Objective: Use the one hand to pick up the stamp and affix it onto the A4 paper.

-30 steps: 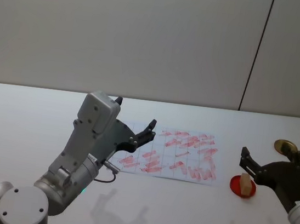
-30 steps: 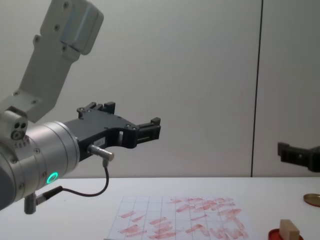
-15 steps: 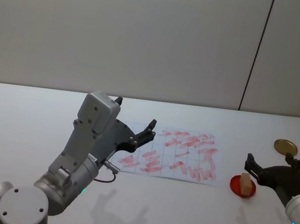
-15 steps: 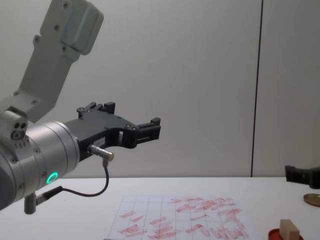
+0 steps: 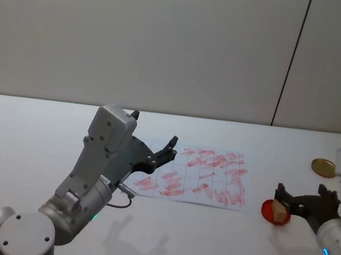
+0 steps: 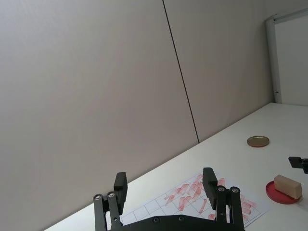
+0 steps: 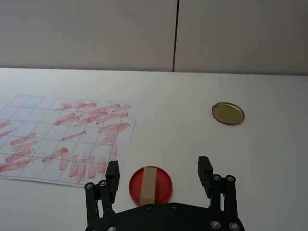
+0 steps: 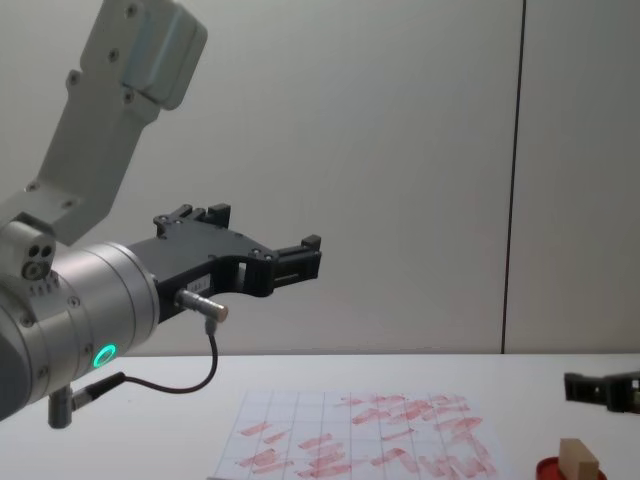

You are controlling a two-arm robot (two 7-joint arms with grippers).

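The stamp [image 5: 281, 211], a small tan wood block, lies on the round red ink pad [image 5: 269, 210] right of the A4 paper [image 5: 198, 183], a gridded sheet full of red marks. My right gripper [image 5: 301, 194] hovers open just above the stamp, a finger to either side of it. The right wrist view has the stamp [image 7: 148, 184] low between the spread fingers of the right gripper [image 7: 159, 166]. From the chest, the stamp [image 8: 577, 457] sits below the right gripper [image 8: 600, 388]. My left gripper [image 5: 154, 128] hangs open and empty above the paper's left edge.
A gold round lid [image 5: 324, 166] lies on the white table behind the ink pad, at the far right. The left arm's bulky wrist and black cable [image 8: 190, 375] stand high over the table's left half. A plain wall runs along the back.
My right gripper has come down and drawn closer over the stamp, staying open. The left arm, stamp and paper have not moved.
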